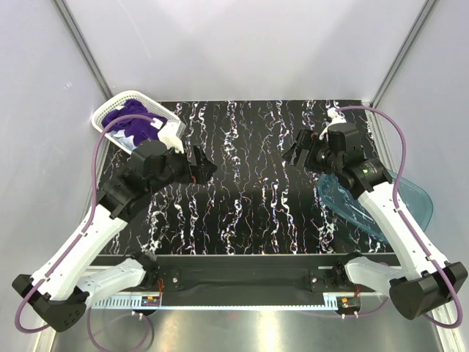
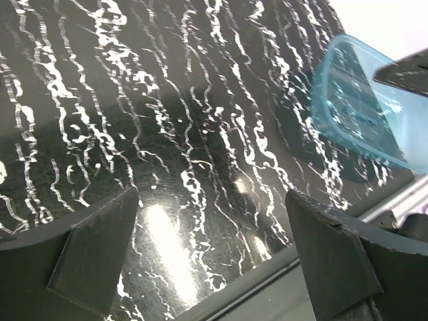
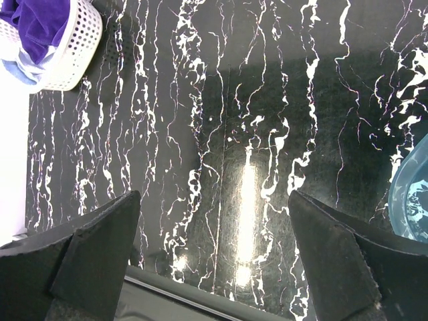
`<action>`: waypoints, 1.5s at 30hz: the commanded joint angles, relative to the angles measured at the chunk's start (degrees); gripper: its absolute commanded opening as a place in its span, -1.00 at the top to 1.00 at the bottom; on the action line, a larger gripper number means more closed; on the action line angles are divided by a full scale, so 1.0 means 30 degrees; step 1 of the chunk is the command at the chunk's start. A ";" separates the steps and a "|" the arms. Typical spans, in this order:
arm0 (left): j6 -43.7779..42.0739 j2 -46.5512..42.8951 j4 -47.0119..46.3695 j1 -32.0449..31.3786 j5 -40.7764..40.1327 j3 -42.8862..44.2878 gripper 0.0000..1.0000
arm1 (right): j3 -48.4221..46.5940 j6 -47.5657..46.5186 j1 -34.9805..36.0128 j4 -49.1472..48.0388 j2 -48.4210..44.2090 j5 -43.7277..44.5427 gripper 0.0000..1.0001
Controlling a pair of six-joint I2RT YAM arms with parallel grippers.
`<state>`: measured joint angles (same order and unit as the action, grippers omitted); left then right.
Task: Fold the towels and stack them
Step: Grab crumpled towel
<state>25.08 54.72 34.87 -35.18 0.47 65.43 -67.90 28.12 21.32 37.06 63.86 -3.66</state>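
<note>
The deep purple towel [image 1: 132, 121] lies bunched in the white lattice basket [image 1: 110, 110] at the far left corner. It also shows in the right wrist view [image 3: 40, 20]. A pale blue cloth [image 3: 17, 67], probably the light blue towel, hangs at the basket's rim [image 3: 80, 47]. I cannot make out the white towel. My left gripper [image 1: 204, 165] is open and empty over the black marbled table, to the right of the basket; in its wrist view [image 2: 210, 254] only table shows between the fingers. My right gripper [image 1: 299, 155] is open and empty over the table's right half, likewise in its wrist view [image 3: 214, 254].
A translucent blue tub [image 1: 374, 202] sits at the table's right edge, under the right arm; it also shows in the left wrist view [image 2: 361, 107] and the right wrist view [image 3: 411, 200]. White walls enclose the table on three sides.
</note>
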 commanded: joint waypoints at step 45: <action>-0.3848 2.6760 0.0798 1.4685 -0.2178 2.0524 0.23 | 0.2096 -0.0789 0.0100 -0.4853 -0.2126 -0.1269 -1.00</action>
<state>14.72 135.20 40.73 8.62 -6.79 124.16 -60.66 27.33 21.34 24.77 56.77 -8.05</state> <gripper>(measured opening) 0.424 0.994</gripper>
